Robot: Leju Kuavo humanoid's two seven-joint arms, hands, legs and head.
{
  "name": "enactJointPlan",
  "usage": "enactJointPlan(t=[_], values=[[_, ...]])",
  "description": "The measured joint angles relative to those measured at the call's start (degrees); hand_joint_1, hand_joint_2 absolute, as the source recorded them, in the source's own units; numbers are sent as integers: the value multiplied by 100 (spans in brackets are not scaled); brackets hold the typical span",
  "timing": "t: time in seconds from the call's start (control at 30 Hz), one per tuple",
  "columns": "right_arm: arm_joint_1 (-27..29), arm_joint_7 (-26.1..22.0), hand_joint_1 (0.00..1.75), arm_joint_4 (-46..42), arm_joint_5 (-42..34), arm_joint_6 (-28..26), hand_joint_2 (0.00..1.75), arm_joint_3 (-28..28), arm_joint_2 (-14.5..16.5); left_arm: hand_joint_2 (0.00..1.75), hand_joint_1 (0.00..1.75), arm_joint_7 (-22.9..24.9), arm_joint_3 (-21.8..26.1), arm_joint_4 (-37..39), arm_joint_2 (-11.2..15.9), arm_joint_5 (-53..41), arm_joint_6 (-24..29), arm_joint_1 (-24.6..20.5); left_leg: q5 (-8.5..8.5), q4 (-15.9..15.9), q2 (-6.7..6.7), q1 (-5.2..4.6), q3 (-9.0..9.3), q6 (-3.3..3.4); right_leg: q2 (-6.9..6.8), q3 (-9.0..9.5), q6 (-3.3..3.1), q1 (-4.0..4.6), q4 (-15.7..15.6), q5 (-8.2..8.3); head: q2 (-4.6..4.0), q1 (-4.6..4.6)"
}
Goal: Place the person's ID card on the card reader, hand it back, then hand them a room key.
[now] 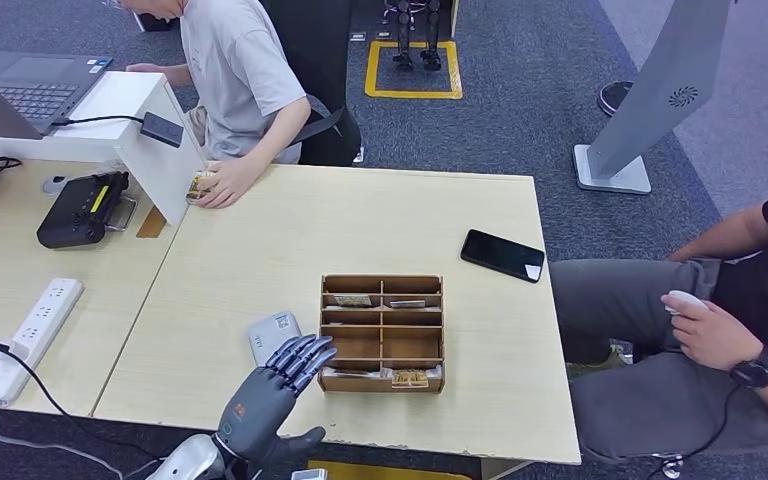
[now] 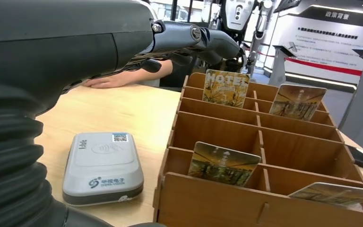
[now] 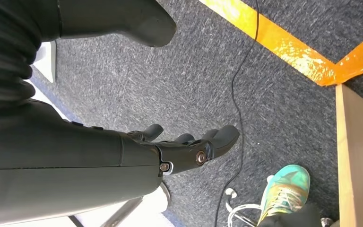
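Observation:
My left hand (image 1: 272, 388) hovers open above the table's near edge, fingers stretched out toward the grey card reader (image 1: 273, 336) and the wooden key box (image 1: 383, 332). The left wrist view has the card reader (image 2: 103, 166) lying flat beside the wooden box (image 2: 260, 165), whose slots hold several upright room key cards (image 2: 227, 88). Nothing lies on the reader. Across the table a person rests a hand on a small card (image 1: 200, 186) at the far left corner. My right hand (image 3: 170, 151) hangs beside the table over the carpet, fingers apart and holding nothing.
A black phone (image 1: 502, 255) lies on the table's right side. A second person (image 1: 730, 320) sits at the right. The side desk on the left carries a laptop (image 1: 20, 90), a black device (image 1: 82, 210) and a power strip (image 1: 32, 335).

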Motion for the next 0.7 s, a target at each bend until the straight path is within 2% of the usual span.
enactJointPlan(t=[0.23,0.47,0.7], values=[[-2,-17,0,-16,-33,4,175,-1,13,175,0,-37,-11,94,-152,141,-89,-34,0,0,0,0,0,0,0,-7,0,0,0,-1,0,-2],[-10,35,0,-29,-68,2,175,3,39,175,0,381,-50,282,-351,-240,63,-223,0,0,0,0,0,0,0,-1,0,0,0,0,0,-1],[-39,84,0,-30,-68,19,175,18,48,175,0,450,-49,541,-507,-253,174,-345,0,0,-1,0,0,0,0,2,0,0,0,0,0,-1]])
